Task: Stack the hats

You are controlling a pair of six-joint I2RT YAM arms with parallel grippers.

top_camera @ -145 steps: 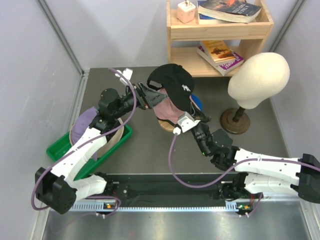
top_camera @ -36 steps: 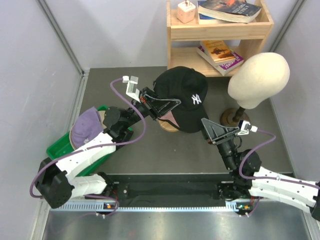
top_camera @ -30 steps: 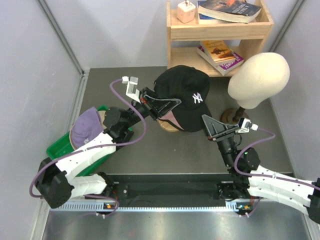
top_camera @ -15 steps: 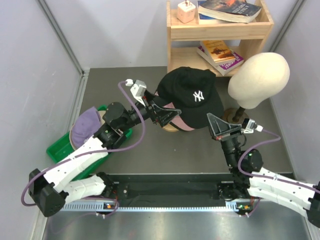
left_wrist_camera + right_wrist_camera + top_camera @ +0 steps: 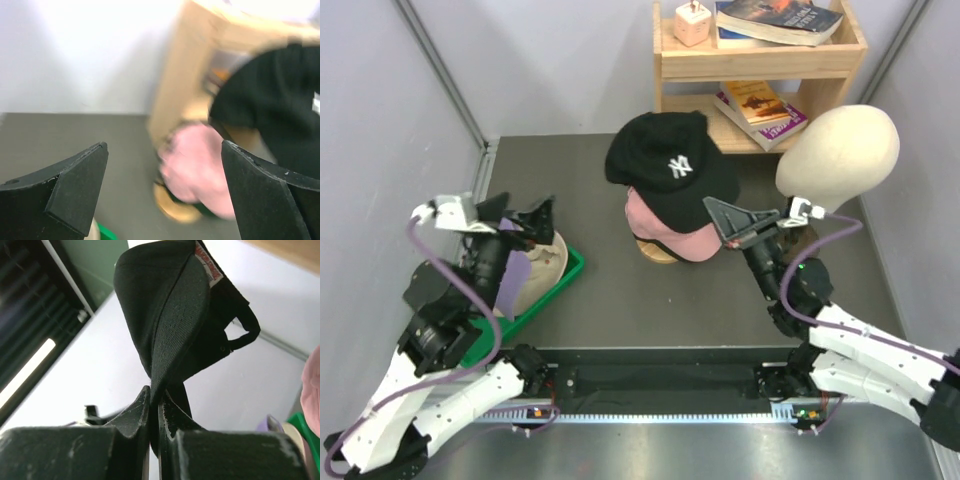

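Observation:
The black cap with a white logo (image 5: 665, 172) is held tilted in the air over the pale pink cap (image 5: 665, 228) on the round wooden stand (image 5: 658, 252). My right gripper (image 5: 712, 208) is shut on the black cap's edge; in the right wrist view the cap (image 5: 170, 315) rises from my closed gripper (image 5: 155, 395). My left gripper (image 5: 518, 212) is open and empty above the green tray (image 5: 560, 282), well left of the caps. Its blurred wrist view, with the gripper (image 5: 165, 150) open, shows the pink cap (image 5: 200, 165) and black cap (image 5: 270, 105) ahead. A lavender cap (image 5: 515, 280) lies in the tray. The blue cap and bright pink hat are hidden.
A cream mannequin head (image 5: 840, 150) stands at the right, close behind my right arm. A wooden shelf (image 5: 760, 70) with books stands at the back. A cream hat (image 5: 548, 258) lies in the tray beside the lavender cap. Grey walls close both sides.
My left gripper has let go of the black cap and pulled back left over the tray. My right gripper has closed on the cap's edge, and the cap has shifted left.

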